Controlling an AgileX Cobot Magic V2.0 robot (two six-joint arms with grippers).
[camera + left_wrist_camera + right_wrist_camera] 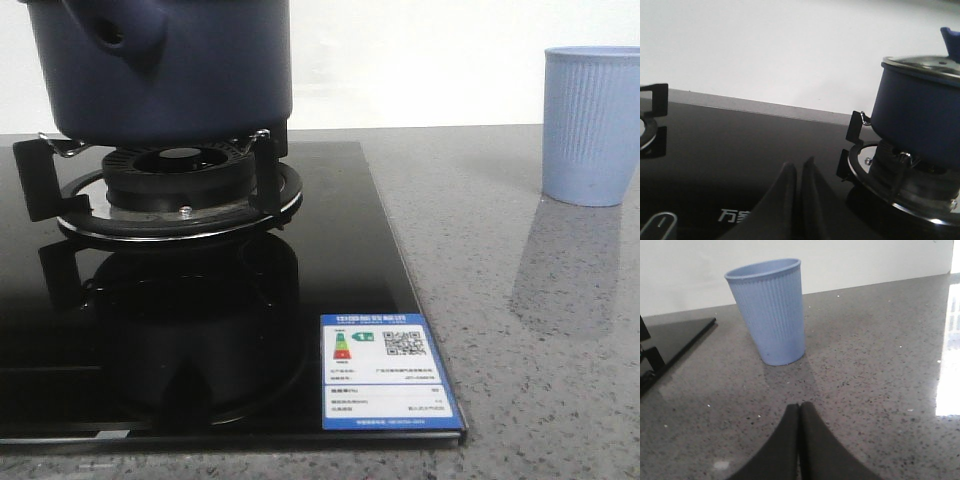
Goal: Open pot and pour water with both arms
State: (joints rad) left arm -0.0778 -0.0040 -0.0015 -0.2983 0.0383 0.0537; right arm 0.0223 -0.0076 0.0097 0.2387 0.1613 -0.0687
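The navy-blue pot (160, 70) sits on the burner grate (170, 190) of the black glass hob, its handle stub with a hole facing forward. In the left wrist view the pot (917, 120) wears a metal-rimmed lid (922, 67) with a blue knob. A light blue ribbed cup (592, 125) stands upright on the grey counter to the right, also in the right wrist view (770, 312). My left gripper (799, 167) is shut and empty above the hob, left of the pot. My right gripper (799, 407) is shut and empty, short of the cup. Neither gripper shows in the front view.
The black glass hob (300, 290) carries an energy label (388, 370) at its front right corner. A second burner's grate (652, 117) shows in the left wrist view. Speckled grey counter (540, 350) lies right of the hob, a white wall behind.
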